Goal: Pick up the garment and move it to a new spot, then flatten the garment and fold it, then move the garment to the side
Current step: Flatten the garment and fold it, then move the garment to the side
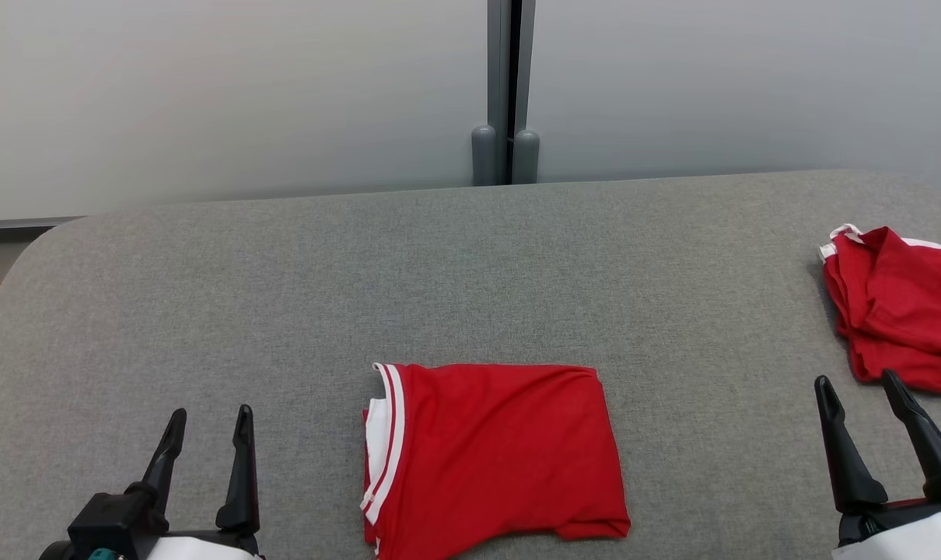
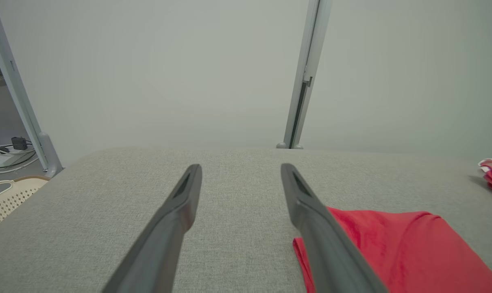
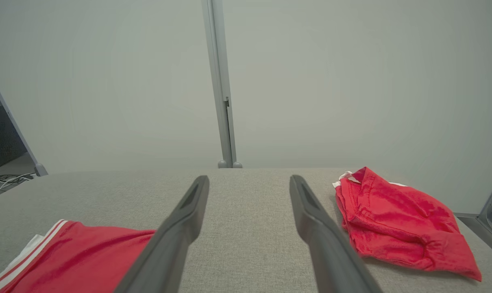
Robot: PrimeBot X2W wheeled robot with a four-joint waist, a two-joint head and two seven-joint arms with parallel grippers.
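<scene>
Head view: folded red garment with white-striped trim (image 1: pixel 494 455) on grey fabric tabletop (image 1: pixel 284 295), front centre, between left gripper (image 1: pixel 211 411) and right gripper (image 1: pixel 856 379); both jaws wide, empty; crumpled red cloth heap (image 1: pixel 898 307) far right; left wrist view: folded garment lower right; right wrist view: heap right of fingers, folded garment lower left
</scene>
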